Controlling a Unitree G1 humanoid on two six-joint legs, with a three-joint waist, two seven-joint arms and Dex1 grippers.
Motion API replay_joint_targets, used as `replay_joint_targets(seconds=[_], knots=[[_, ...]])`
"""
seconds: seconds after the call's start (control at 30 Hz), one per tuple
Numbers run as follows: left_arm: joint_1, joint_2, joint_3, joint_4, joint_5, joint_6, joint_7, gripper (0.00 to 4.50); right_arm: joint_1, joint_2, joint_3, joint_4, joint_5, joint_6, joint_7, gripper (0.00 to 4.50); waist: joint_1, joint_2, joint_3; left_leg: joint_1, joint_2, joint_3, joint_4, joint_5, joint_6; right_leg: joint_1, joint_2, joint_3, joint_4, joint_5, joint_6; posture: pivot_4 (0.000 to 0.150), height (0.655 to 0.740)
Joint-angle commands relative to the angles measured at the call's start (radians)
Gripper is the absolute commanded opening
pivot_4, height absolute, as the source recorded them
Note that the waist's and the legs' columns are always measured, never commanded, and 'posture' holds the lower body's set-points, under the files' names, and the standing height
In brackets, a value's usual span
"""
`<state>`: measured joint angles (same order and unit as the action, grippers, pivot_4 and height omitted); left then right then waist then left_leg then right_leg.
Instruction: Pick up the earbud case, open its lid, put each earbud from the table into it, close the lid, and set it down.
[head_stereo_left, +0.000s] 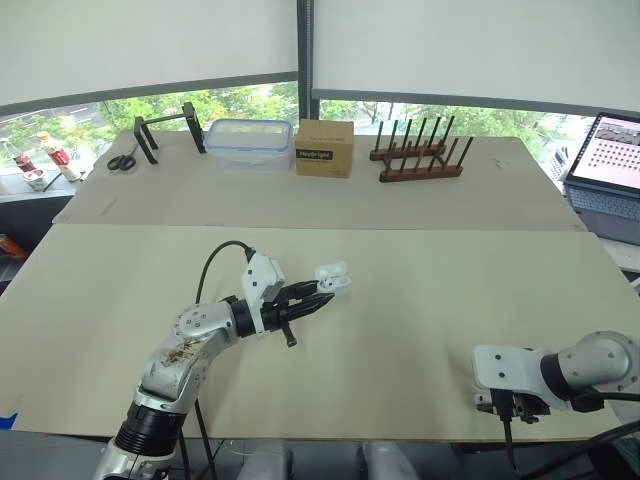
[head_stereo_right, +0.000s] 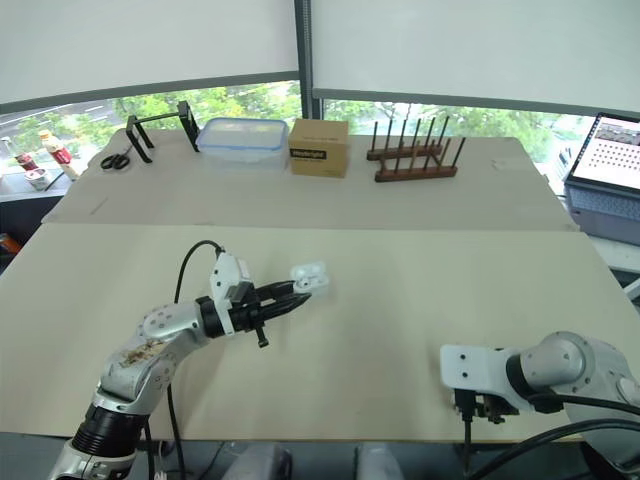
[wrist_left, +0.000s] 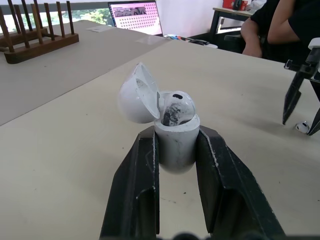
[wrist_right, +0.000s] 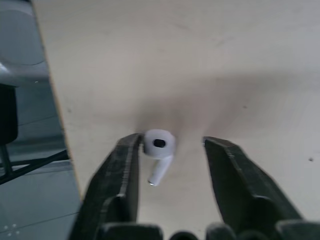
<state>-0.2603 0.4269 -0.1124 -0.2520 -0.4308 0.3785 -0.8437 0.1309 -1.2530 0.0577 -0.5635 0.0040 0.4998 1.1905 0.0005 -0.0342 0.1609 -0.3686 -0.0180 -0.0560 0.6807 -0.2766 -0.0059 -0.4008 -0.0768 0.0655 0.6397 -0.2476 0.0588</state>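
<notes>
White earbud case (wrist_left: 176, 147), lid (wrist_left: 136, 96) up, clamped in your left gripper (wrist_left: 177, 134); right gripper (wrist_right: 172, 142) spread around an earbud (wrist_right: 159, 145), seemingly touching.

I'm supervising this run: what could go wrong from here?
The earbud lies near the table edge, off-centre between the fingers of the open right gripper; closing may flick it off. The case, lid open, is pinched at the left gripper fingertips; pushing an earbud in could tilt it.
</notes>
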Motion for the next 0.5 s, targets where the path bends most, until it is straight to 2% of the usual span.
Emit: replay_joint_targets(seconds=[0.03, 0.07, 0.27, 0.4, 0.5], knots=[[-0.014, 0.002, -0.002, -0.03, -0.002, -0.006, -0.002, 0.52, -0.015, 0.007, 0.038, -0.005, -0.005, 0.014, 0.002, 0.51, -0.005, -0.002, -0.001, 0.0, 0.0, 0.0, 0.0, 0.0, 0.0, 0.0, 0.0, 0.0, 0.0, 0.0, 0.0, 0.15, 0.74], [-0.015, 0.002, -0.002, -0.028, -0.002, -0.007, -0.002, 0.52, -0.023, 0.009, 0.038, -0.007, -0.003, 0.015, 0.002, 0.32, -0.007, -0.002, -0.001, 0.0, 0.0, 0.0, 0.0, 0.0, 0.0, 0.0, 0.0, 0.0, 0.0, 0.0, 0.0, 0.15, 0.74], [-0.025, 0.0, -0.001, -0.014, -0.001, -0.013, -0.006, 0.52, -0.087, 0.029, 0.003, -0.001, 0.026, 0.007, -0.005, 0.31, -0.014, -0.002, -0.001, 0.0, 0.0, 0.0, -0.001, 0.0, 0.0, -0.001, 0.0, 0.0, 0.0, 0.0, 0.0, 0.15, 0.74], [-0.045, -0.008, 0.001, 0.005, -0.001, -0.028, -0.011, 0.52, -0.234, 0.136, -0.042, 0.004, 0.125, 0.06, -0.042, 0.31, -0.014, 0.0, 0.0, -0.001, 0.0, 0.0, -0.001, 0.0, 0.0, -0.002, 0.0, 0.001, 0.001, 0.0, 0.0, 0.15, 0.74], [-0.081, -0.025, 0.006, 0.023, -0.01, -0.03, -0.007, 0.52, -0.404, 0.279, -0.099, -0.012, 0.294, 0.226, -0.096, 0.31, -0.012, -0.001, 0.0, -0.002, 0.0, -0.001, -0.001, 0.0, 0.0, -0.003, 0.0, 0.001, 0.0, 0.0, 0.0, 0.15, 0.74]])
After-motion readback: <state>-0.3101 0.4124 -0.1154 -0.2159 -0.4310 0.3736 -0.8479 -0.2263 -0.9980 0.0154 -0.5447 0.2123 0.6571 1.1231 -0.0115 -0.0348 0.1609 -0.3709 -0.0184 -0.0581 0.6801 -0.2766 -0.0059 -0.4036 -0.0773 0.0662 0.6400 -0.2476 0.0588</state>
